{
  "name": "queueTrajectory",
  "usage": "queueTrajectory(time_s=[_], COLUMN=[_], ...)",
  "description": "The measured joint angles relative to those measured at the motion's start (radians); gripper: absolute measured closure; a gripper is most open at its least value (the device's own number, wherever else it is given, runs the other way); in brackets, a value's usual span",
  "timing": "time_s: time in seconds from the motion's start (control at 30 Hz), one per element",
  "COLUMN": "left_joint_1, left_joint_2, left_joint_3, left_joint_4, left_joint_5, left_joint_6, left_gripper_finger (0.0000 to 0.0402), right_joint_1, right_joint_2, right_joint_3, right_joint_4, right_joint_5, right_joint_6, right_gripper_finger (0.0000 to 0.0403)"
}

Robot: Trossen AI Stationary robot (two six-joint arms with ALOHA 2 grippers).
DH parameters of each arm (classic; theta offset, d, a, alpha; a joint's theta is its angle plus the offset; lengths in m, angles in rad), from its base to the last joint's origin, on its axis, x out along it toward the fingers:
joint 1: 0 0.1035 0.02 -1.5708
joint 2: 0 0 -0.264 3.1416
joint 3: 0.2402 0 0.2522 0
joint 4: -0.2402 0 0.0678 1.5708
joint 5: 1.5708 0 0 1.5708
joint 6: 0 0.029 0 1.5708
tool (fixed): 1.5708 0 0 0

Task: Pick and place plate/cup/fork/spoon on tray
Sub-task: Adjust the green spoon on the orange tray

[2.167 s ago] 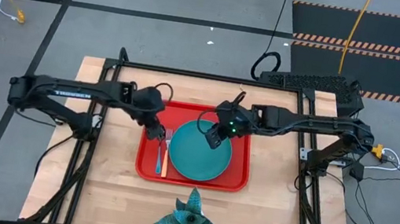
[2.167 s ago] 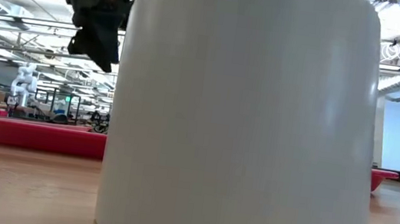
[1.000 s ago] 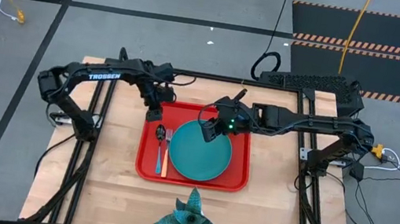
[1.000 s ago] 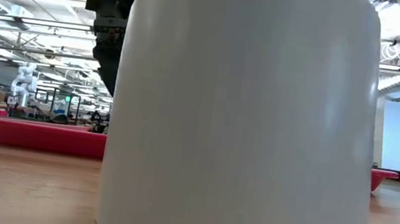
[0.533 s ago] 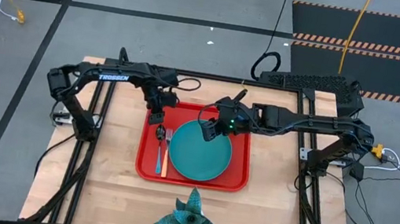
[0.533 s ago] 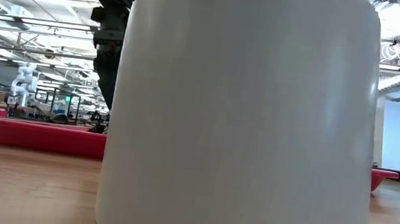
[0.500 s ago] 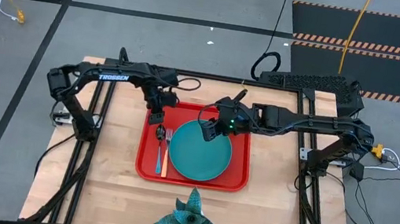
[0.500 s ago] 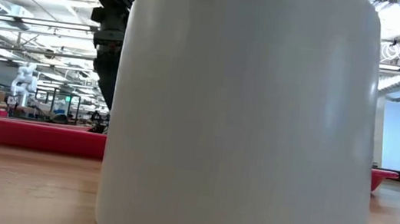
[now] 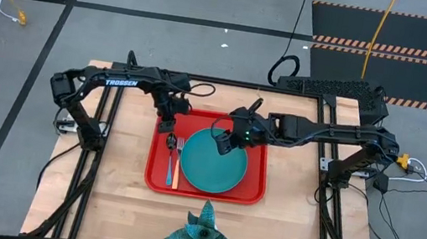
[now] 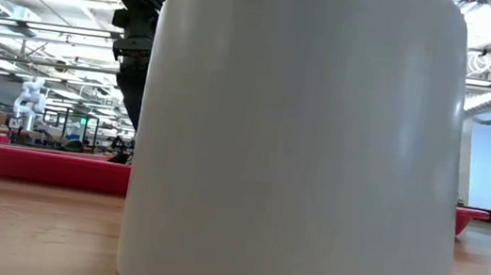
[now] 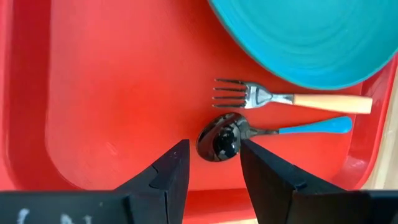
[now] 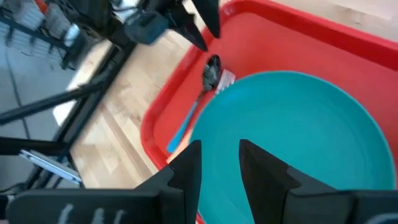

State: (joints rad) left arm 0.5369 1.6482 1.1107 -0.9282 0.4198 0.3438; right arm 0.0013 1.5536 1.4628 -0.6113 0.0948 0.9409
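Note:
The red tray [image 9: 250, 188] lies mid-table. The teal plate [image 9: 215, 166] lies flat on its right part. The orange-handled fork [image 9: 177, 165] and the blue-handled spoon [image 9: 171, 154] lie side by side on its left part, heads toward the far edge. My left gripper [image 9: 169, 123] is open and empty above the tray's far left corner, just over the spoon's bowl [image 11: 219, 142]. My right gripper [image 9: 224, 145] is open and empty over the plate's far edge [image 12: 292, 124]. The cup does not show in any view.
A teal spiky star-shaped object [image 9: 199, 232] sits near the table's near edge. In the low view a wide white cylinder [image 10: 301, 145] fills most of the picture, with the tray's rim [image 10: 42, 166] behind it. Bare wood lies left and right of the tray.
My left gripper, open, has come down toward the tray's far left corner and has then kept nearly still. The spoon lies free on the tray beside the fork. My right gripper has stayed over the plate's far edge.

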Motion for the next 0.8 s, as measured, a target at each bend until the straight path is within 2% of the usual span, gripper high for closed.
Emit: queueTrajectory(time_s=[0.23,0.43,0.8], left_joint_1=[0.000,0.000,0.000], left_joint_2=[0.000,0.000,0.000], left_joint_3=[0.000,0.000,0.000], left_joint_4=[-0.053,-0.098,-0.079], left_joint_5=[0.004,0.006,-0.005], left_joint_6=[0.034,0.041,0.039], left_gripper_finger=[0.0257,0.0257,0.0257], right_joint_1=[0.001,0.014,0.039], right_joint_2=[0.000,0.000,0.000], right_joint_3=[0.000,0.000,0.000], right_joint_4=[-0.085,-0.089,-0.090], right_joint_5=[0.000,0.006,0.006], right_joint_6=[0.023,0.026,0.021], right_gripper_finger=[0.0303,0.0303,0.0303])
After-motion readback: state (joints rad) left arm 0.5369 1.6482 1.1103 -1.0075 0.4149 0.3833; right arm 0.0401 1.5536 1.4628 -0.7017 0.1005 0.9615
